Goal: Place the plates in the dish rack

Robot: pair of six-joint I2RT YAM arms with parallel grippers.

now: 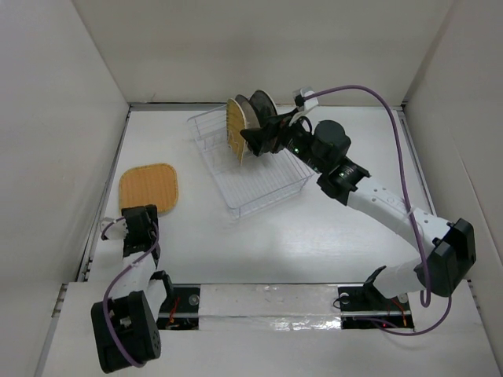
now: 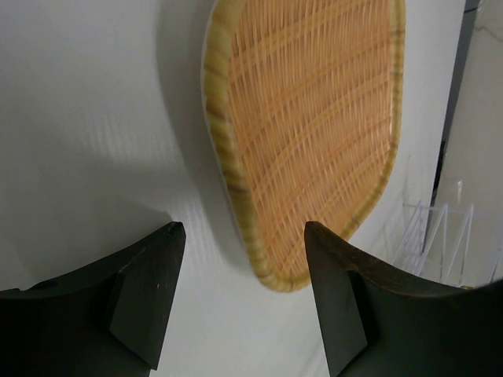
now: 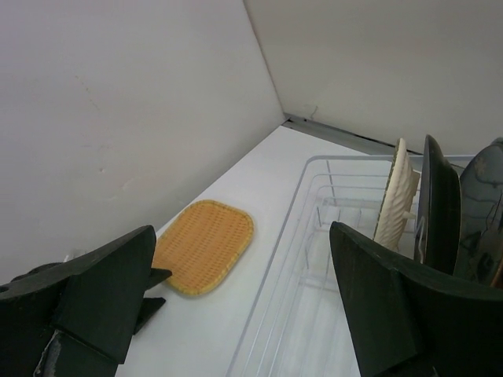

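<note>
Top external view: finding the orange woven plate (image 1: pixel 148 188) lying flat on the white table (image 1: pixel 314 243) at the left of the frame, well apart from the dish rack (image 1: pixel 271 200) in the upper centre. Looking like a rounded square, with tight basket weave. Seeing the left gripper (image 1: pixel 145 210) just at its near edge, toward the lower left.

Left wrist view: showing this plate large in the upper centre, with weave running in fine ribs and a raised rim striped in tan and brown. Holding the jaws apart here and clamping nothing. Catching the lower rim of the plate between the two fingers (image 2: pixel 149 290) in the frame, but not possible to tell if touching.

Right wrist view: finding the clear rack at the right, carrying the yellow woven plate (image 3: pixel 395 196) upright with its pale back toward the camera. Standing on edge just beside it, a dark plate (image 3: pixel 436 200) and then a shiny dark plate (image 3: pixel 481 196). Hovering by the rack with the right gripper (image 1: pixel 248 143), jaws wide apart and gripping nothing.
</note>
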